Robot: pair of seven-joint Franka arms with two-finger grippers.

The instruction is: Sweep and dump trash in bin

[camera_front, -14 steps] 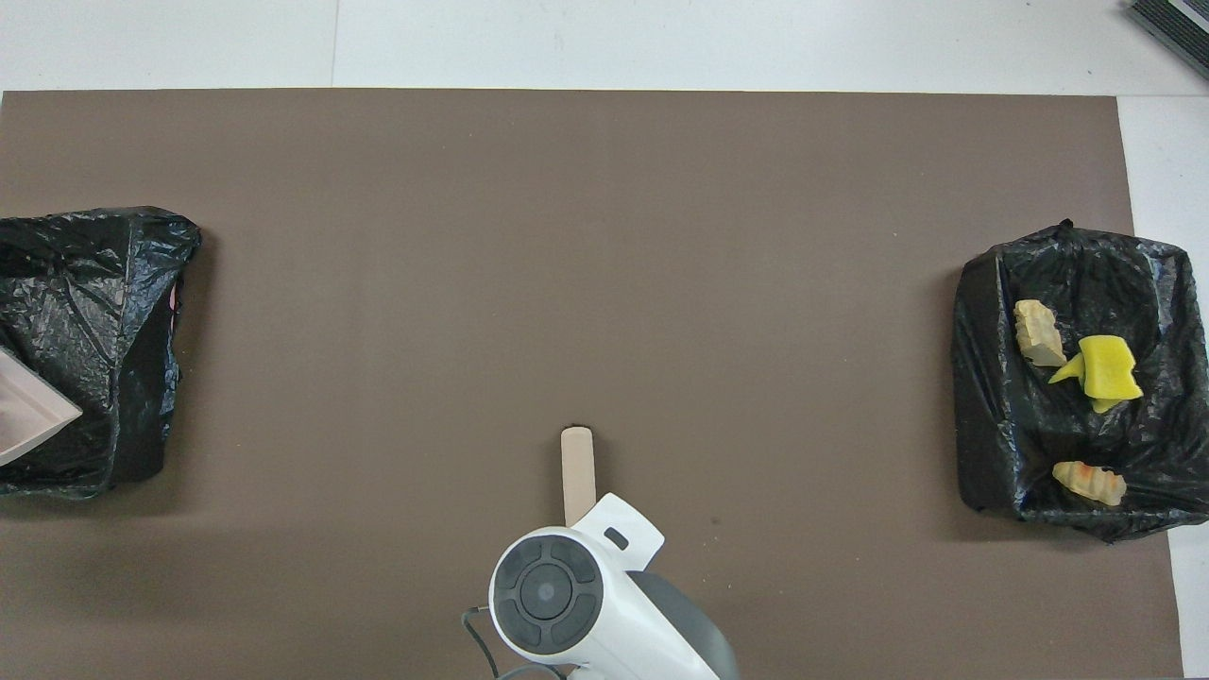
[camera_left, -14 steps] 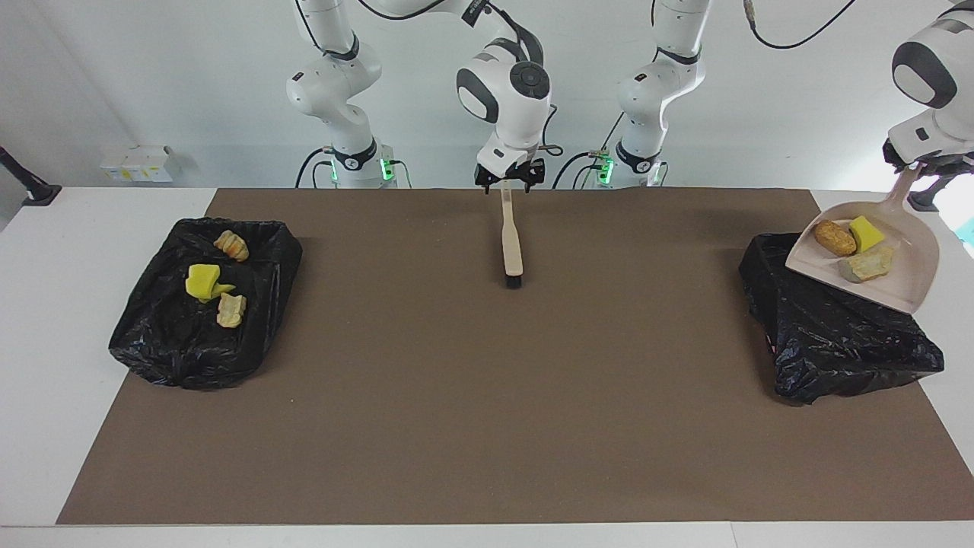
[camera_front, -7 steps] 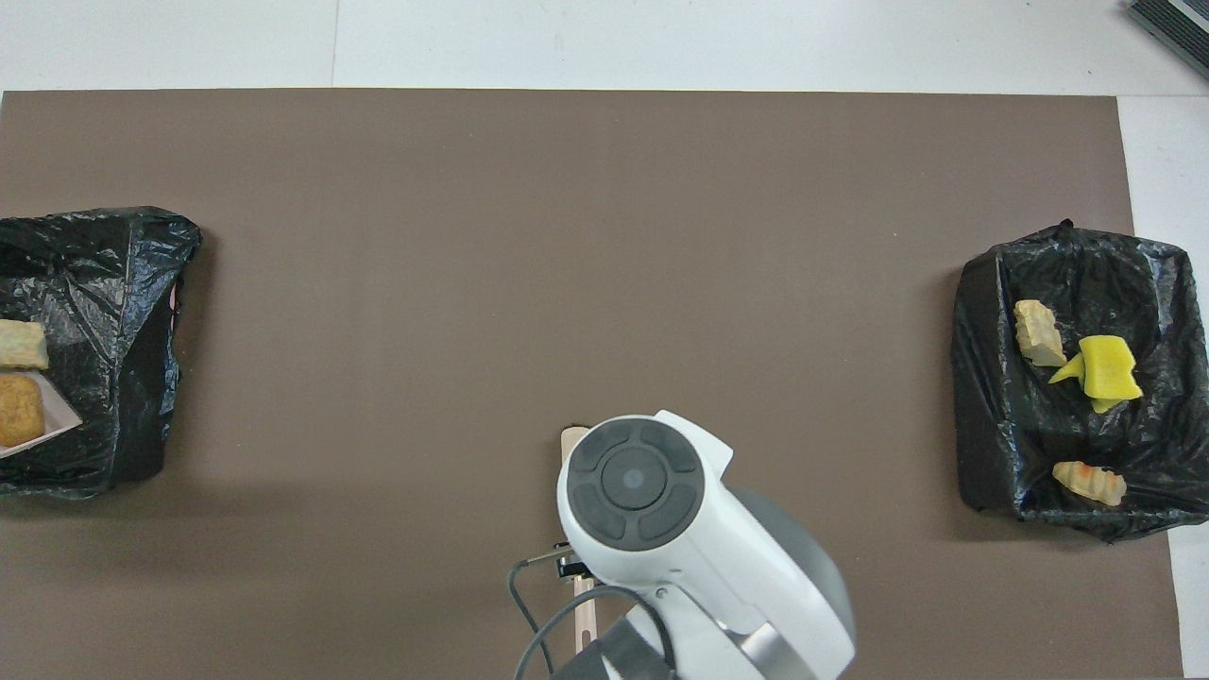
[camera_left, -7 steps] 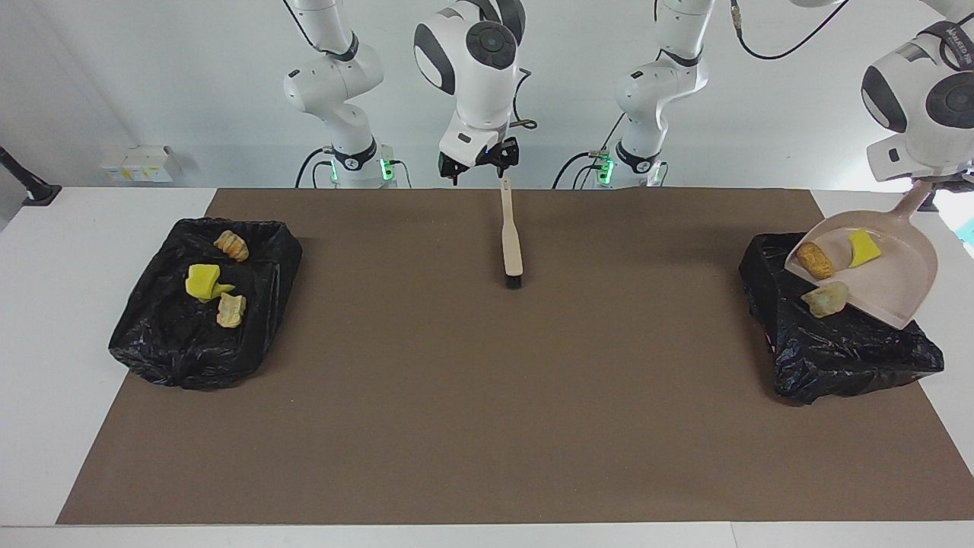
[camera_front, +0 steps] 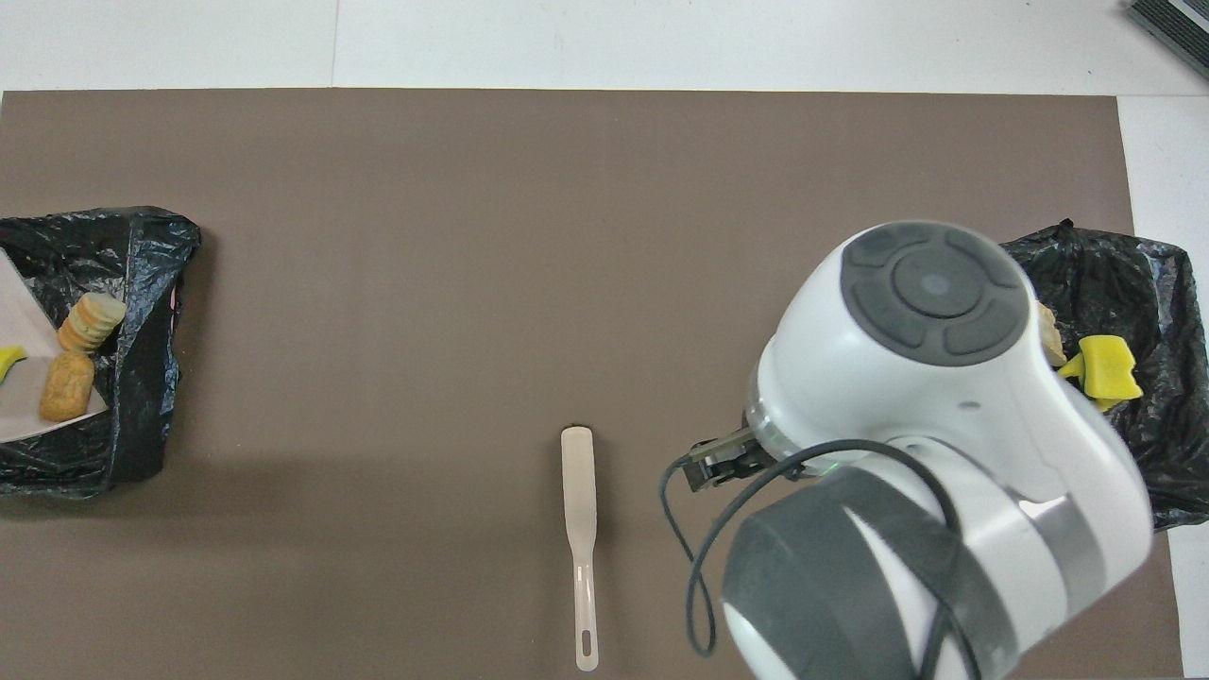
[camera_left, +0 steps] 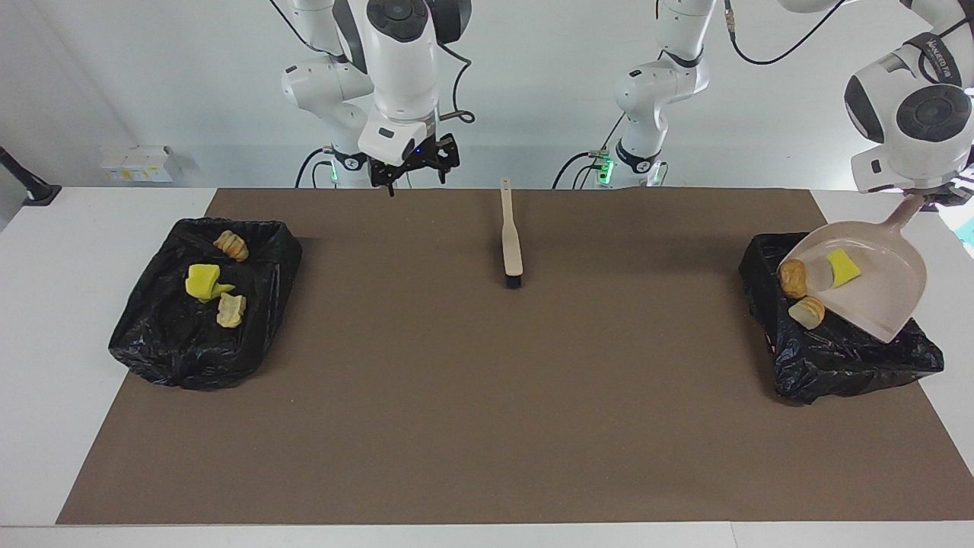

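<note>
My left gripper (camera_left: pixel 918 199) is shut on the handle of the beige dustpan (camera_left: pixel 875 285) and holds it tilted over the black-bagged bin (camera_left: pixel 845 354) at the left arm's end. A yellow-green sponge scrap (camera_left: pixel 843 268) lies in the pan, a brown lump (camera_left: pixel 793 278) is at its lip, and a tan lump (camera_left: pixel 806 312) is just below it on the bag. In the overhead view the pan (camera_front: pixel 24 416) and lumps (camera_front: pixel 68 387) show at the edge. My right gripper (camera_left: pixel 415 166) is open and empty over the mat's edge by the robots.
The beige brush (camera_left: pixel 511 240) lies on the brown mat (camera_left: pixel 487 396), nearer to the robots than its middle; it also shows in the overhead view (camera_front: pixel 579 510). A second black-bagged bin (camera_left: pixel 152 342) at the right arm's end holds three trash pieces (camera_left: pixel 204 281).
My right gripper left the brush on the mat and swung up toward the right arm's end. My left gripper tilted the dustpan further; the lumps slid to its lip and one dropped onto the bag.
</note>
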